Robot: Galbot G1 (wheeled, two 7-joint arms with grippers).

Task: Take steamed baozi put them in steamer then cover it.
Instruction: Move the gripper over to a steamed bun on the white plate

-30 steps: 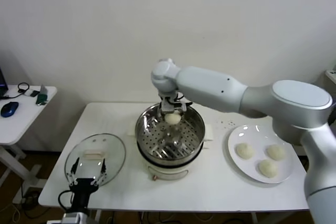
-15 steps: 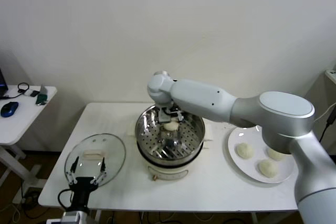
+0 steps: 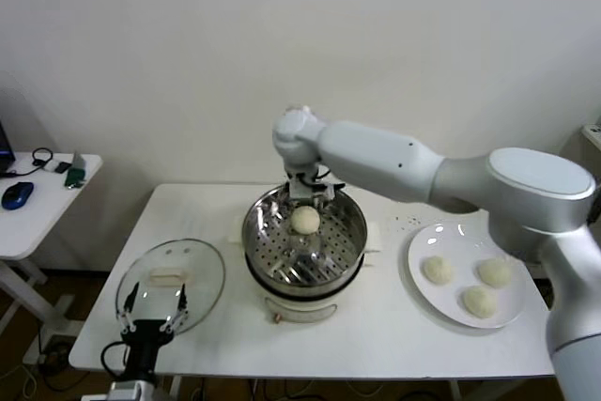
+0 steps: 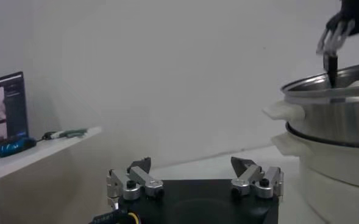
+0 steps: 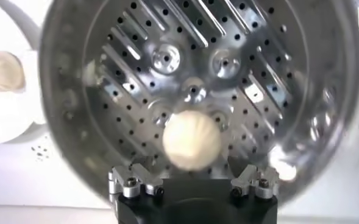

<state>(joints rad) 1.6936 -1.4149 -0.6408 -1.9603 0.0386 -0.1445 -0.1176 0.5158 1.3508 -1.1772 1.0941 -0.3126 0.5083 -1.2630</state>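
Observation:
One steamed baozi (image 3: 304,220) lies on the perforated floor of the steel steamer (image 3: 254,234), toward its far side. Directly above it hangs my right gripper (image 3: 306,196), open, its jaws spread wide and clear of the bun. The right wrist view looks down past the right gripper (image 5: 191,170) at the bun (image 5: 191,140) inside the basket (image 5: 289,73). Three more baozi (image 3: 438,270) rest on the white plate (image 3: 427,239). The glass cover (image 3: 202,269) lies flat at the table's left. My left gripper (image 3: 153,312) waits open at the cover's near edge.
The steamer sits on a white pot base (image 3: 300,308) at the table's centre. A small side table (image 3: 38,199) with a mouse and cables stands further left. In the left wrist view the left gripper (image 4: 191,163) faces the blank wall, with the steamer at the right edge.
My right gripper opened and let go of the baozi, which now rests in the steamer. The gripper dipped, then rose a little. The left arm has not moved.

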